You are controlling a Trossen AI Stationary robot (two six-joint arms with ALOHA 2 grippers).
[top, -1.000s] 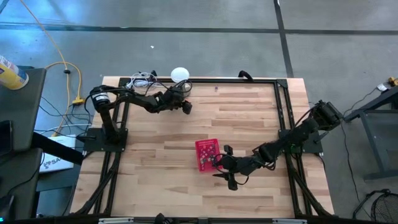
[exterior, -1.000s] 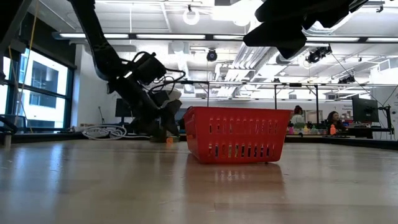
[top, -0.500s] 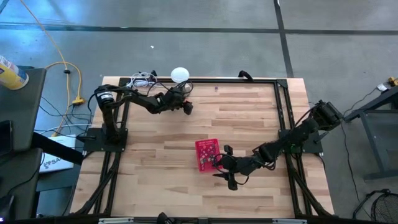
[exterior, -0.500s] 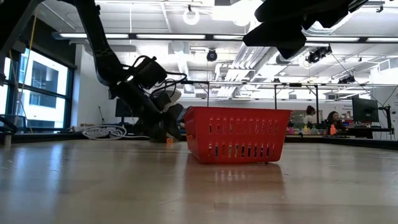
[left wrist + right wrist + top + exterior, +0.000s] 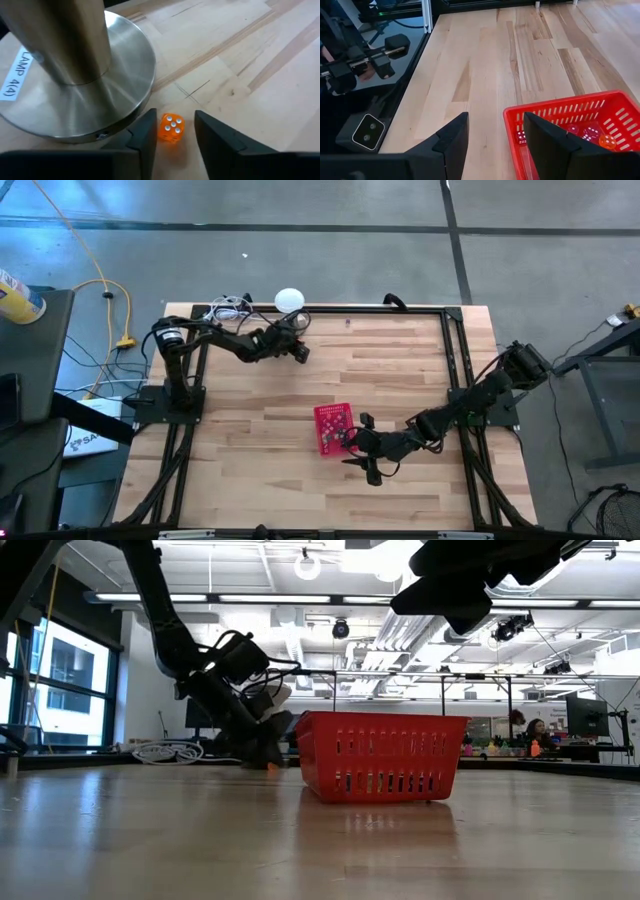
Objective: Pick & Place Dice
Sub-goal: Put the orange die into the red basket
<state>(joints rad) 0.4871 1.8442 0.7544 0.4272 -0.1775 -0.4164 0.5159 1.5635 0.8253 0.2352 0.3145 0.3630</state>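
1. At the table's far edge, your left gripper (image 5: 172, 135) stood with fingers parted narrowly around an orange die (image 5: 171, 127), hard against the lamp (image 5: 75, 75) base; closing could have scraped one finger on that base.
2. The die sat untouched on the table (image 5: 260, 75); an off-centre pinch might have flicked it away.
3. Your right gripper (image 5: 492, 145), fingers part open and empty, waited beside the basket (image 5: 560, 112) holding other dice (image 5: 592, 132); it could have blocked the drop.

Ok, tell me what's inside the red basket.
The right wrist view shows a few dice lying in the red basket: red ones and an orange one. The basket's near wall and the right gripper hide the rest.
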